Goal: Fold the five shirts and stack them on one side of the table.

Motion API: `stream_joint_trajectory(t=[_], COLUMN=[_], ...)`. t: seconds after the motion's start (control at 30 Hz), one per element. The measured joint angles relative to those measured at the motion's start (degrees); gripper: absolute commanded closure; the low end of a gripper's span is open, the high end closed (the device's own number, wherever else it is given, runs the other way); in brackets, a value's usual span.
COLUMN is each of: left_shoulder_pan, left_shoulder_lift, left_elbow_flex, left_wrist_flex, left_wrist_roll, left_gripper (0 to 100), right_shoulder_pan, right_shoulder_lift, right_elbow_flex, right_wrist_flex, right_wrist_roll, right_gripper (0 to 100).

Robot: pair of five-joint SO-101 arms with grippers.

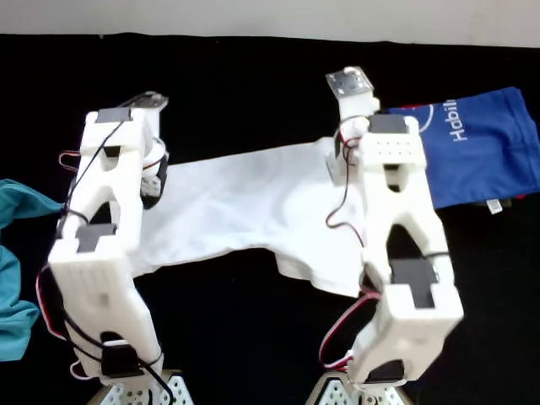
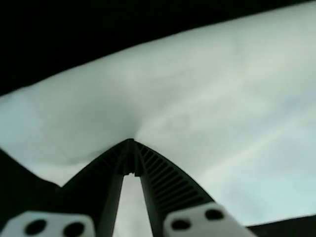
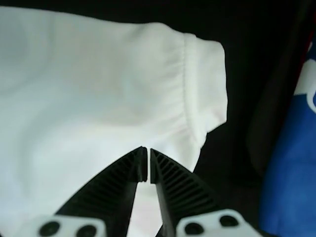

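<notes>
Looks more than 1 of 5 done: blue shirt folded at right, teal shirt crumpled at left, white shirt spread at table centre, pinched at opposite ends by left gripper and right gripper, both closed on cloth.

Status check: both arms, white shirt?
Both shut on white shirt: left pincer at one end, right pincer by the sleeve. Blue shirt, teal shirt off to the sides, not in the way.
</notes>
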Motion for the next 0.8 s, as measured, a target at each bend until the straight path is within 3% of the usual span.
stream_joint_trajectory(t=[0.17,0.43,0.6,0.8], left_shoulder_pan=[-5.5,-9.4,-10.1,-11.9], left_shoulder_lift=[9.9,24.8,29.8,27.1], left_elbow_flex=[-12.6,-40.0,-54.4,-55.5], left_wrist_flex=[1.4,13.1,23.0,25.1], left_wrist_roll=[0.4,-1.5,-2.1,-2.1], left_gripper=[99,99,99,99], right_shoulder_pan=[0.0,2.5,3.5,3.4], right_shoulder_lift=[11.6,21.0,21.0,21.0], right_elbow_flex=[-8.0,-17.8,-25.7,-42.0], right_wrist_flex=[-4.3,-4.1,5.5,21.4], right_wrist_roll=[0.0,0.0,0.0,0.0], right_gripper=[97.9,97.9,98.0,98.0])
